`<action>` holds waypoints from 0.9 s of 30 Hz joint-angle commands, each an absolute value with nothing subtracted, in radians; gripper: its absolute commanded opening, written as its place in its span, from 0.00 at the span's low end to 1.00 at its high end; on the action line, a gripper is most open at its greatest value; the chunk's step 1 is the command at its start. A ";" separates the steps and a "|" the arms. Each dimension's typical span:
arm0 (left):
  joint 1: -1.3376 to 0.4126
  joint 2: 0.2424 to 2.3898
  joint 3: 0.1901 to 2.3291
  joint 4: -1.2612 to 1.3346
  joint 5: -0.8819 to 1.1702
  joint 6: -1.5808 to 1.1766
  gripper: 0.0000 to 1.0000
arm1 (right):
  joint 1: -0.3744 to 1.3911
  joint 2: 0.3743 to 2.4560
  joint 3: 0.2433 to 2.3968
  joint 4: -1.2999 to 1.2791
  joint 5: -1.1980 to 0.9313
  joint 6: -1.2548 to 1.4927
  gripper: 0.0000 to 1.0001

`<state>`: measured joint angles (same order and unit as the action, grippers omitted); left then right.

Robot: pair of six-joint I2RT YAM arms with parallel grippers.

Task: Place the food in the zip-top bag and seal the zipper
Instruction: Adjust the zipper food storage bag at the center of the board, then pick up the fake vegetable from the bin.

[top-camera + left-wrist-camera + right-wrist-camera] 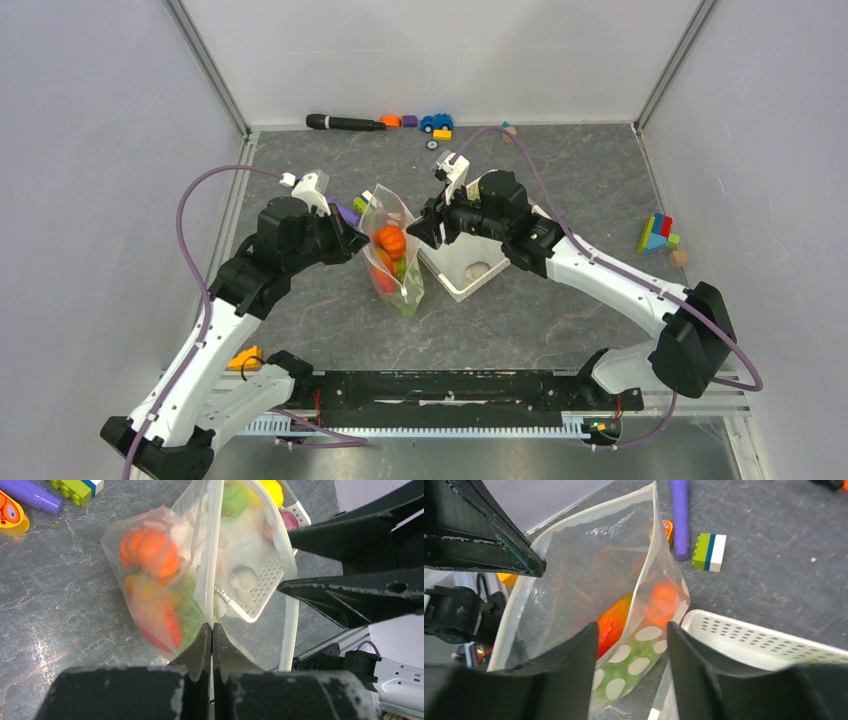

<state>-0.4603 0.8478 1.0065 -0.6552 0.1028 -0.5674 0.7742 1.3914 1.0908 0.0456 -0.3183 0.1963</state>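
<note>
Orange, green and red food (pixel 390 243) sits low in the bag (pixel 385 205), which stands upright mid-table between the 2 arms, just left of the basket (pixel 470 285). Filling is still the step in hand, since food remains in the basket.

The left fingers (pixel 200 645) are pressed together, pinching the bag at its mouth edge, where the white zipper (pixel 589 516) runs into them. The right fingers (pixel 569 680) are spread. The bag's dotted wall lies between them and they grip nothing.

The next move probably calls for the right fingers to go back to the basket for more food. They would then bring it to the bag while the left side holds the mouth open. A floppy wall could fold or slip out of line.

The top view gives the layout on the table (pixel 520 330) but hides how either pair of fingers stands. The left wrist view shows the pinch and the right fingers apart at the bag's edge. More food, green and yellow, shows at its far end, in the basket behind it. Only the right wrist view looks into the gaping mouth, with a purple marker (pixel 680 520) and a block (pixel 709 552) beyond.
</note>
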 commanded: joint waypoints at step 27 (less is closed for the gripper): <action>-0.448 0.854 0.993 -0.603 0.148 -0.550 0.02 | 0.576 1.468 1.017 -0.014 0.160 0.289 0.98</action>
